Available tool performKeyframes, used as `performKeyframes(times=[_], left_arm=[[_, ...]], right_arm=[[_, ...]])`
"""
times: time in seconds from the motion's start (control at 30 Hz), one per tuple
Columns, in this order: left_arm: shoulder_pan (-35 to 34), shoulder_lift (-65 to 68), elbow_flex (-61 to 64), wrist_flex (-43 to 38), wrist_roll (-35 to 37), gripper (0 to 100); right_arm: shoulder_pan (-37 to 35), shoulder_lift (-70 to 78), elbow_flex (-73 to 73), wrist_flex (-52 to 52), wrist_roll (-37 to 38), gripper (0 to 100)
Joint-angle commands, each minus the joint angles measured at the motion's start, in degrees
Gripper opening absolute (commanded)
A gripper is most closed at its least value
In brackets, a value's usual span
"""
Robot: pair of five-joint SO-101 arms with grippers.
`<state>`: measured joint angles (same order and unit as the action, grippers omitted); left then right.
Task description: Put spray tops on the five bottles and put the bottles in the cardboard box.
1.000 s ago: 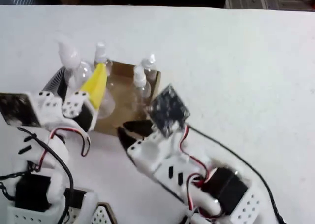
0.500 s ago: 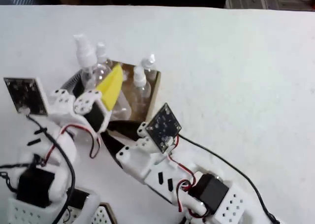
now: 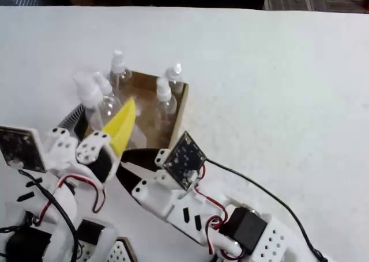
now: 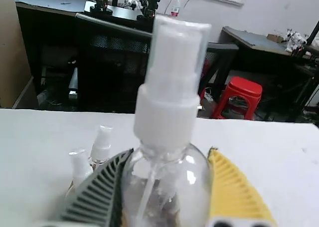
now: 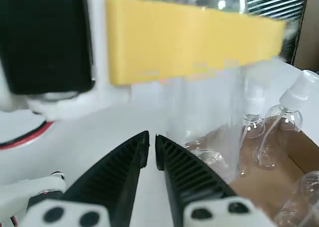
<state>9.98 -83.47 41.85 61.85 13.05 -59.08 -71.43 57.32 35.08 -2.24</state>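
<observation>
On the white table (image 3: 277, 72) I see the cardboard box (image 3: 180, 113) with four capped bottles (image 3: 165, 101) standing inside. My left gripper (image 3: 104, 107) clamps a fifth bottle (image 4: 169, 117), spray top on, upright at the box's left side. My right gripper (image 5: 151, 139), nearly closed and empty, sits just beside the box's near wall.

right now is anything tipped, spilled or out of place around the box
Nothing stands out. Four capped bottles stand upright inside the cardboard box. The left gripper holds a fifth capped bottle at the box's left edge, and the right gripper sits empty in front of the box. No spill shows.
</observation>
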Motion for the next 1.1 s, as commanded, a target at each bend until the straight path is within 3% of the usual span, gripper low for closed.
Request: performKeyframes(times=[0.0, 0.77, 0.9, 1.07], left_arm=[[1.4, -2.1, -1.2, 3.1, -2.3, 2], [1.3, -5.3, -2.4, 8.5, -2.5, 2], [0.0, -5.2, -1.1, 8.2, -2.6, 2], [-7.1, -5.2, 9.2, -3.9, -6.8, 2]], right_arm=[[0.3, -0.4, -0.4, -1.3, 0.5, 1.6], [3.3, -1.0, 1.8, -1.3, 0.7, 1.6], [3.3, -1.0, 2.7, 3.6, 0.7, 1.6], [4.0, -2.2, 3.1, 15.7, 0.7, 1.6]])
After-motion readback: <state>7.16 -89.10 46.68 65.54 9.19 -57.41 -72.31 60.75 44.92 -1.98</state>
